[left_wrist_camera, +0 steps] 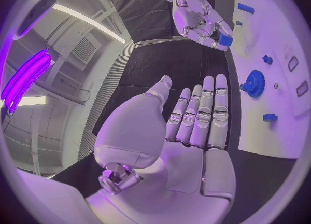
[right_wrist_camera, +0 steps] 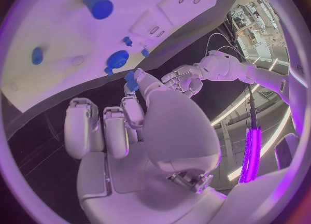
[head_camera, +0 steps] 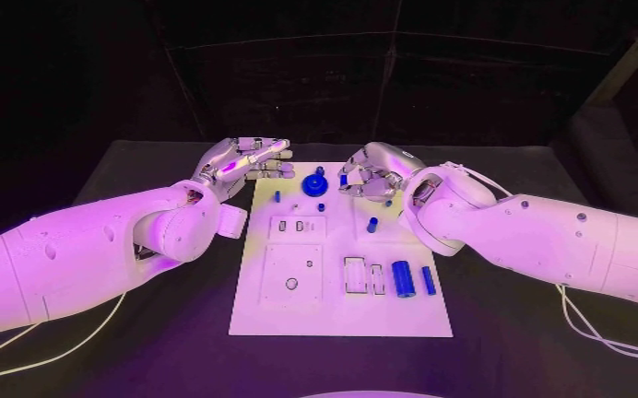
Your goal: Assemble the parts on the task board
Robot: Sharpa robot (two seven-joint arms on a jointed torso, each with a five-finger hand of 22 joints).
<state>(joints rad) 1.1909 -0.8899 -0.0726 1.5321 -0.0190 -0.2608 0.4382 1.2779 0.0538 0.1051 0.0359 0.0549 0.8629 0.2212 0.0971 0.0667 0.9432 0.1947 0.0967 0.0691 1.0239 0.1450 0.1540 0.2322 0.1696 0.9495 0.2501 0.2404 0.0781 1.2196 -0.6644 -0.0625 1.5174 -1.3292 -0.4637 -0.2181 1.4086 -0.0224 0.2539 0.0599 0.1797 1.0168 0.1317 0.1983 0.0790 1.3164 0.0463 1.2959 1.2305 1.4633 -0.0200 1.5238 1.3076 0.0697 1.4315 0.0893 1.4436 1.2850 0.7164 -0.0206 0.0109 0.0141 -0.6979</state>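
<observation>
The white task board (head_camera: 339, 310) lies in the middle of the black table. A blue gear (head_camera: 315, 184) (left_wrist_camera: 254, 83) (right_wrist_camera: 118, 58) sits near the board's far edge. A thick blue cylinder (head_camera: 403, 279) (right_wrist_camera: 97, 2) and a thin blue bar (head_camera: 428, 279) lie near its right side, and a small blue piece (head_camera: 372, 225) lies mid-board. My right hand (head_camera: 375, 174) (left_wrist_camera: 197, 19) hovers over the far edge and pinches a small blue block (right_wrist_camera: 131, 80) (left_wrist_camera: 225, 40) between thumb and finger. My left hand (head_camera: 244, 162) (left_wrist_camera: 188, 125) is off the board's far left corner, its fingers straight and holding nothing.
Two small blue pegs (head_camera: 277, 196) (head_camera: 321, 206) stand near the gear. The board has small slots (head_camera: 300, 226), a large square recess (head_camera: 290, 274) and rectangular pockets (head_camera: 355, 275). Thin white cables trail on the table at the left (head_camera: 53, 352) and the right (head_camera: 578, 320).
</observation>
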